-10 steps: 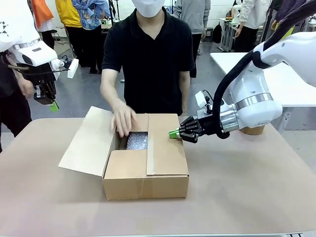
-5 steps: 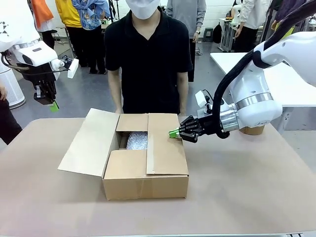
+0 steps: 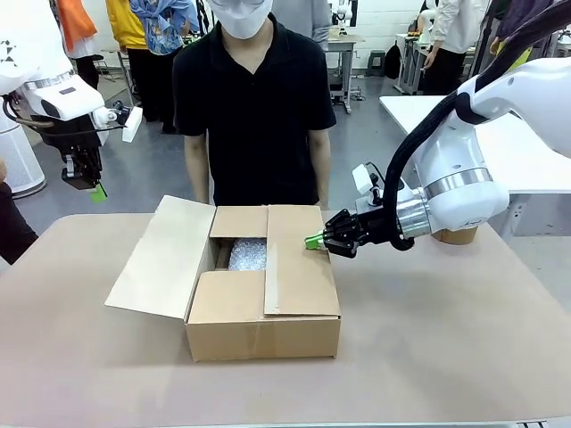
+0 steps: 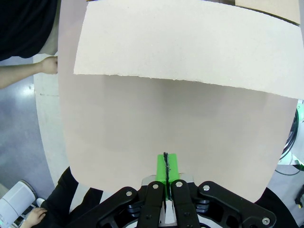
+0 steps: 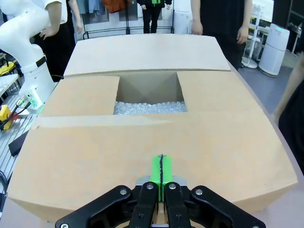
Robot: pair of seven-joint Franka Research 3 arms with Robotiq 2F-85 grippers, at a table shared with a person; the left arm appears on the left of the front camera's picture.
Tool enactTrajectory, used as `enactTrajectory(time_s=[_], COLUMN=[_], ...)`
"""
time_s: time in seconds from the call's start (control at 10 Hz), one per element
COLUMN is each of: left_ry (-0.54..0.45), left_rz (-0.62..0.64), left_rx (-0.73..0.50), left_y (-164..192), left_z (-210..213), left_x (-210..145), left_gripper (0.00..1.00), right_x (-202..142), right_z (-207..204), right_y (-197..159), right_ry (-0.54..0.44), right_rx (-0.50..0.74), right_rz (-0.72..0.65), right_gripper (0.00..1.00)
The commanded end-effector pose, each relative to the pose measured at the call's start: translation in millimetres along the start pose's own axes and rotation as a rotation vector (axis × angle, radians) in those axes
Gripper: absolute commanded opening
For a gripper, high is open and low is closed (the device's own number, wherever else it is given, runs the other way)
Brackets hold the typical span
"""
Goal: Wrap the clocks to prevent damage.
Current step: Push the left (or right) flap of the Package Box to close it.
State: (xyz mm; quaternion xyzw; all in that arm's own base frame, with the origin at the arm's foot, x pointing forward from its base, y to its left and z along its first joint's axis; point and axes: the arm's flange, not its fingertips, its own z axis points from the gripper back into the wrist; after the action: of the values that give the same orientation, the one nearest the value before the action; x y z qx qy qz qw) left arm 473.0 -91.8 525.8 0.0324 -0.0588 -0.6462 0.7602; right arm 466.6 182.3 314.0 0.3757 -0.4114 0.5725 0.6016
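Plain brown cardboard box [image 3: 268, 303]; clear, bubble-patterned wrap [image 3: 248, 255]; pale pinkish-beige table [image 3: 446, 348]; bright green pads [image 5: 156, 172] on black right gripper [image 5: 161, 157].

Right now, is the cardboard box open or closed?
Partly open: the cardboard box has its left flap spread outward, the other flaps folded down, and bubble wrap shows through the gap.

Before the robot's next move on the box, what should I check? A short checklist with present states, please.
1. Bubble wrap inside the cardboard box: ok.
2. Person has hands out of the box: ok.
3. Left flap closed: not ok, it lies open.
4. Left gripper shut, raised off the table: ok.
5. Right gripper shut over the right flap; touching it: cannot tell.
6. Clock fully wrapped: cannot tell.
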Motion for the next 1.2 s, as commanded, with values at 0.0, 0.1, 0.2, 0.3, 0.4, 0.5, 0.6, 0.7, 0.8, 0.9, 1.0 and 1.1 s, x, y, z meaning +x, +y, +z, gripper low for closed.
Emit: enactTrajectory(time_s=[0.0,0.1,0.2,0.3,0.4,0.5,0.6,0.7,0.8,0.9,1.0,1.1], left_ry=[0.000,0.000,-0.216,-0.349,-0.484,-0.578,-0.728,-0.796,-0.899,-0.974,-0.869,-0.904], left_rz=[0.019,0.000,-0.052,-0.045,-0.067,-0.069,-0.054,-0.041,-0.060,-0.042,0.034,-0.031], left_rx=[0.003,0.000,-0.092,-0.085,-0.139,-0.191,-0.172,-0.150,-0.193,-0.221,-0.194,-0.170], left_y=[0,0,16,3,19,29,10,10,20,9,7,3], left_z=[1,0,-8,-30,-48,-70,-100,-123,-134,-151,-149,-144], left_x=[0,0,-25,-57,-82,-100,-117,-123,-125,-128,-123,-130], left_gripper=[0.01,0.01,0.01,0.01,0.01,0.01,0.01,0.01,0.01,0.01,0.01,0.01], right_x=[-3,-3,-3,-3,-3,-3,-3,-3,-3,-3,-3,-3], right_z=[-3,-3,-3,-3,-3,-3,-3,-3,-3,-3,-3,-3], right_y=[0,0,0,0,0,0,0,0,0,0,0,0], right_ry=[0.003,0.003,0.003,0.003,0.003,0.003,0.003,0.003,0.003,0.003,0.003,0.003], right_rx=[-0.008,-0.008,-0.008,-0.008,-0.008,-0.008,-0.008,-0.008,-0.008,-0.008,-0.008,-0.008], right_rz=[-0.019,-0.019,-0.019,-0.019,-0.019,-0.019,-0.019,-0.019,-0.019,-0.019,-0.019,-0.019], right_gripper=[0.01,0.01,0.01,0.01,0.01,0.01,0.01,0.01,0.01,0.01,0.01,0.01])
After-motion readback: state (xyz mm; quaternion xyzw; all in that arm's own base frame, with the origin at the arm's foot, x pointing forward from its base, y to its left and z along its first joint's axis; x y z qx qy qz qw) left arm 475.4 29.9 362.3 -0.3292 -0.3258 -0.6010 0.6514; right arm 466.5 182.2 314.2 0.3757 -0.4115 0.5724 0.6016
